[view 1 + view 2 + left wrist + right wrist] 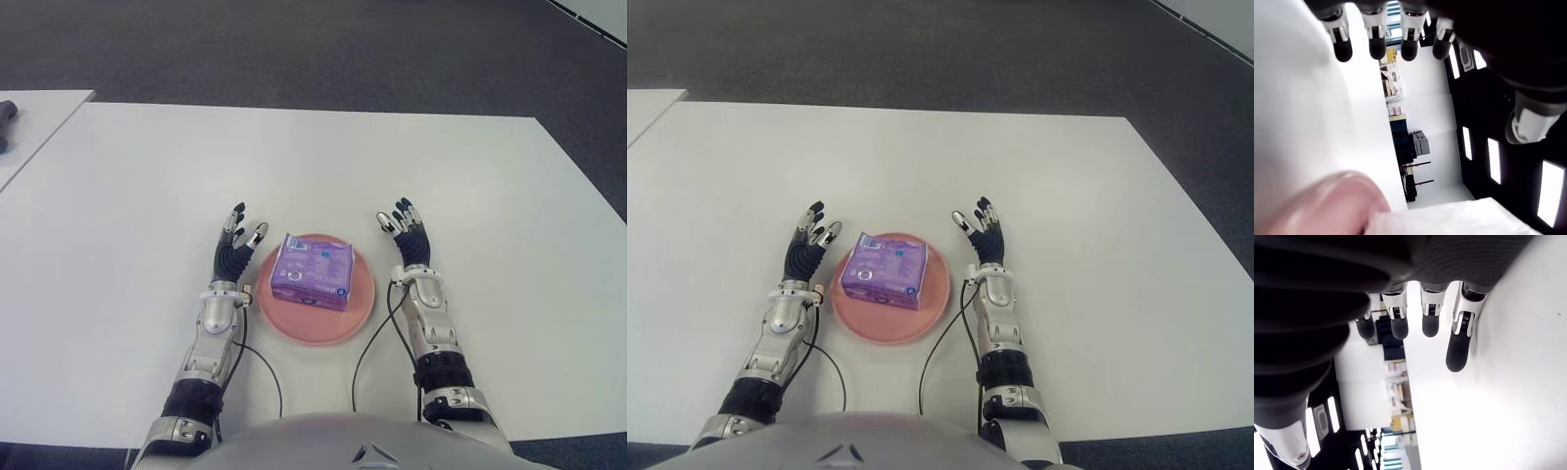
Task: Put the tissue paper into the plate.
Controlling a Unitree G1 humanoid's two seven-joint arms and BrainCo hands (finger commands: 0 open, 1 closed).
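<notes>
the purple plastic-wrapped tissue paper packet (313,271) was seen lying inside the round pink plate (360,311), between the left hand (235,250) and right hand (408,238); both were spread and empty.

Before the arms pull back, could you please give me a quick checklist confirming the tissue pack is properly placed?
1. Tissue pack lies inside the pink plate: ok.
2. Pack flat, not hanging over the rim: ok.
3. Left hand open, holding nothing, beside the plate's left edge: ok.
4. Right hand open, holding nothing, right of the plate: ok.
5. Both hands apart from the pack: ok.
6. Left fingers clear of the plate rim: ok.
</notes>
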